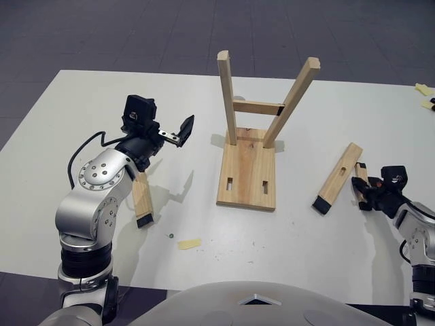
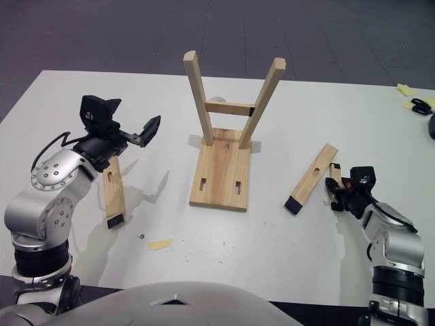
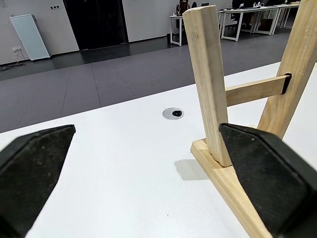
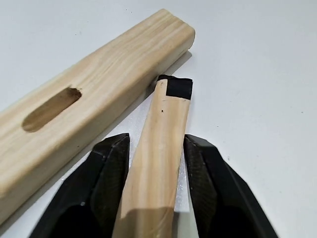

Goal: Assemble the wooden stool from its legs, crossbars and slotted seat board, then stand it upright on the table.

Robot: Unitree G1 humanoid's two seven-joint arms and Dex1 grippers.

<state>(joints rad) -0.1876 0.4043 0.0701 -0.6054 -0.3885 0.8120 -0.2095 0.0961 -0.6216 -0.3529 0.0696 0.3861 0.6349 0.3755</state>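
The slotted seat board (image 1: 246, 173) lies flat mid-table. Two legs (image 1: 227, 95) (image 1: 292, 102) stand in its far end, joined by a crossbar (image 1: 257, 106). A loose slotted leg (image 1: 338, 177) with a black tip lies to the right. Right beside it is a short crossbar (image 4: 163, 129), lying on the table with my right gripper (image 4: 156, 141) closing on it. Another loose leg (image 1: 142, 197) lies under my left arm. My left gripper (image 3: 147, 129) hangs open above the table, left of the standing legs, with nothing in it.
A yellow tape scrap (image 1: 189, 243) and a tiny dark speck (image 1: 170, 236) lie near the front edge. More yellow scraps (image 1: 423, 89) and scissors (image 2: 423, 105) sit at the far right. A round cable grommet (image 3: 173, 113) is set into the table behind the stool.
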